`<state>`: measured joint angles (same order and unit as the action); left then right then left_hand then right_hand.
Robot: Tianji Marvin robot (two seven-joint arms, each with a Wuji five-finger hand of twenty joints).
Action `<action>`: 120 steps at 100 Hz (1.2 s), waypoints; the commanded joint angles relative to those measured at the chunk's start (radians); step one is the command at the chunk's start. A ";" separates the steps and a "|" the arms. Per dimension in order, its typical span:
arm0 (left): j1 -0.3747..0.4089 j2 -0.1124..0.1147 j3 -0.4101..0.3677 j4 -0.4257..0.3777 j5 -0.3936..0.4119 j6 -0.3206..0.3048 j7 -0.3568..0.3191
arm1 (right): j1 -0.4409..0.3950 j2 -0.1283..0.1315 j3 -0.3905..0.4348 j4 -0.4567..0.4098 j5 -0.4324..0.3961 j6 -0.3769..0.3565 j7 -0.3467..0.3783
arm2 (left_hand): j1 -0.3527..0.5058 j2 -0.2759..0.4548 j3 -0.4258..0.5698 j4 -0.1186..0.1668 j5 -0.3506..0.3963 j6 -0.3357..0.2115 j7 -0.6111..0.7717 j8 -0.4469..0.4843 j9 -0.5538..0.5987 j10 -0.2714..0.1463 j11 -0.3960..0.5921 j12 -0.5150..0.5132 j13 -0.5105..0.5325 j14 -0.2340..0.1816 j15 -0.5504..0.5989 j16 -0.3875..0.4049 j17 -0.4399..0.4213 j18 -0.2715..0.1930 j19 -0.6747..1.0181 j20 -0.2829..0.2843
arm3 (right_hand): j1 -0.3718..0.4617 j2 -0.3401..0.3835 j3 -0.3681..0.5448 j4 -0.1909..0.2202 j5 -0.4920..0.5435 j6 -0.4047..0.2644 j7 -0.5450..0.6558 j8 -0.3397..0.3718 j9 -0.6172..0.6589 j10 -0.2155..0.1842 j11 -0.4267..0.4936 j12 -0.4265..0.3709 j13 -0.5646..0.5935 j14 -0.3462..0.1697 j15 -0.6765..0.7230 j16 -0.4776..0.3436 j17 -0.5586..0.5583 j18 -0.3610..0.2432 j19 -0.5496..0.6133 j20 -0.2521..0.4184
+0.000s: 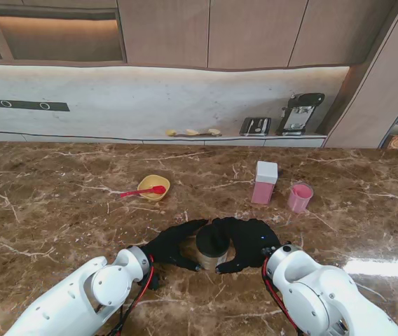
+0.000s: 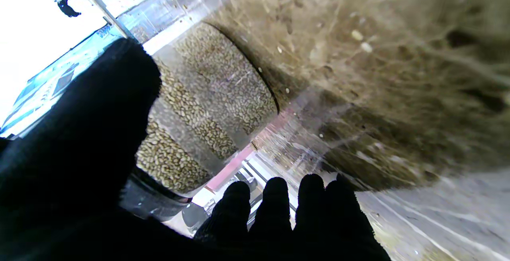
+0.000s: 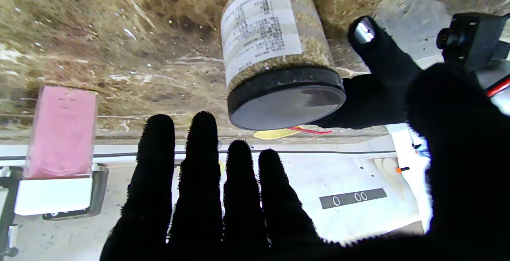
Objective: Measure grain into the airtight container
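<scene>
The grain jar stood between both hands — left hand and right hand flanked it, fingers spread, not clamped. Likely heavy, smooth-walled — grip mid-body, beneath the black lid.

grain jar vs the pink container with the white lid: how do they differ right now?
The grain jar is round with a black lid and holds tan grain; the pink container is boxy with a white lid and looks pink through its wall. The jar sits between the left hand and right hand; the container stands apart, farther from me and to the right, untouched. Both stand upright on the table with lids on.
</scene>
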<state>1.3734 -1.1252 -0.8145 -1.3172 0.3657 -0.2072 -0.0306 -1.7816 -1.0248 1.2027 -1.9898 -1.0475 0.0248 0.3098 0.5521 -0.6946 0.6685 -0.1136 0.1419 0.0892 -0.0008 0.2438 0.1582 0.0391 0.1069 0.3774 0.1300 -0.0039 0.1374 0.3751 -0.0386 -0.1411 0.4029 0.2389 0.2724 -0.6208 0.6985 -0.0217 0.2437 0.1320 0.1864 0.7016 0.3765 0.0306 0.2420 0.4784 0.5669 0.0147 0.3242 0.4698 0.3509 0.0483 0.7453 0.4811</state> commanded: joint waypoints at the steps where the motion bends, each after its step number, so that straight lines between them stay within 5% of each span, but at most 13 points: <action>1: -0.003 -0.015 0.013 0.026 -0.008 0.003 -0.003 | 0.013 -0.003 -0.015 0.009 0.003 0.010 0.017 | -0.032 -0.029 -0.011 -0.021 -0.007 -0.039 -0.012 -0.013 -0.029 -0.016 -0.022 0.016 -0.029 0.036 -0.010 0.009 0.025 0.052 0.004 0.003 | -0.044 -0.014 0.004 -0.036 -0.034 0.018 -0.033 -0.015 -0.025 0.011 0.015 0.024 -0.018 0.005 0.019 0.026 0.016 -0.017 0.033 0.028; 29: -0.035 -0.034 0.056 0.074 -0.035 0.004 0.020 | 0.087 -0.001 -0.108 0.051 -0.077 0.064 0.026 | -0.029 -0.019 -0.010 -0.021 -0.016 -0.052 0.059 0.168 -0.032 -0.010 -0.032 0.041 -0.038 0.061 0.001 0.030 0.019 0.076 -0.035 0.048 | 0.008 -0.010 -0.037 -0.047 0.011 0.008 0.009 -0.001 0.012 0.006 0.081 0.065 0.025 -0.002 0.117 0.084 0.084 -0.009 0.109 0.042; 56: -0.036 -0.031 0.059 0.066 -0.036 0.018 0.007 | 0.145 -0.002 -0.178 0.103 -0.110 0.109 0.005 | -0.021 -0.005 -0.014 -0.018 -0.008 -0.072 0.158 0.249 -0.036 -0.007 -0.044 0.042 -0.067 0.073 -0.017 0.025 0.005 0.112 -0.084 0.085 | 0.070 -0.011 -0.075 -0.051 0.081 -0.017 0.075 0.031 0.085 -0.003 0.135 0.087 0.106 -0.006 0.183 0.113 0.162 0.003 0.194 0.030; 91: -0.049 -0.032 0.085 0.060 -0.047 0.041 -0.012 | 0.185 -0.007 -0.232 0.154 -0.097 0.143 -0.060 | -0.009 0.022 -0.025 -0.011 0.039 -0.115 0.450 0.315 -0.039 -0.012 -0.053 0.037 -0.083 0.091 -0.041 0.027 -0.011 0.179 -0.103 0.143 | 0.283 -0.035 -0.094 -0.065 0.222 -0.069 0.191 0.073 0.221 -0.020 0.258 0.158 0.238 -0.023 0.346 0.194 0.323 -0.012 0.351 -0.024; 102: -0.057 -0.036 0.099 0.064 -0.049 0.049 -0.009 | 0.191 -0.008 -0.241 0.162 -0.089 0.143 -0.070 | 0.016 0.046 -0.010 0.000 0.090 -0.172 0.493 0.300 -0.040 -0.013 -0.055 0.036 -0.086 0.091 -0.044 0.033 -0.015 0.195 -0.119 0.158 | 0.210 -0.176 0.321 -0.131 0.242 -0.076 0.216 0.065 0.248 -0.022 0.273 0.161 0.265 -0.021 0.343 0.178 0.346 -0.014 0.376 -0.084; 120: -0.064 -0.040 0.113 0.067 -0.058 0.070 -0.012 | 0.191 -0.011 -0.240 0.168 -0.043 0.117 -0.098 | 0.107 0.127 0.085 0.018 0.175 -0.268 0.570 0.295 -0.036 -0.020 -0.050 0.037 -0.087 0.091 -0.050 0.038 -0.019 0.192 -0.143 0.188 | 0.277 -0.123 0.433 -0.113 0.280 -0.091 0.241 0.062 0.291 -0.027 0.269 0.146 0.287 -0.014 0.294 0.145 0.359 -0.021 0.348 -0.107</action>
<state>1.2973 -1.1560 -0.7169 -1.2708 0.3089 -0.1522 -0.0271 -1.5784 -1.0319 0.9631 -1.8305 -1.1044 0.1621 0.1807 0.5668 -0.6787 0.6528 -0.1334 0.2233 -0.0261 0.4874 0.5405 0.1471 0.0391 0.0756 0.4033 0.0652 -0.0014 0.0947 0.3992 -0.1130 -0.1503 0.1715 0.3491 0.4240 -0.8407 0.9144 -0.1833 0.4723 0.0945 0.3545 0.7437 0.5993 0.0820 0.4411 0.6124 0.8051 0.1127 0.6363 0.6441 0.7065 0.0628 1.0884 0.3982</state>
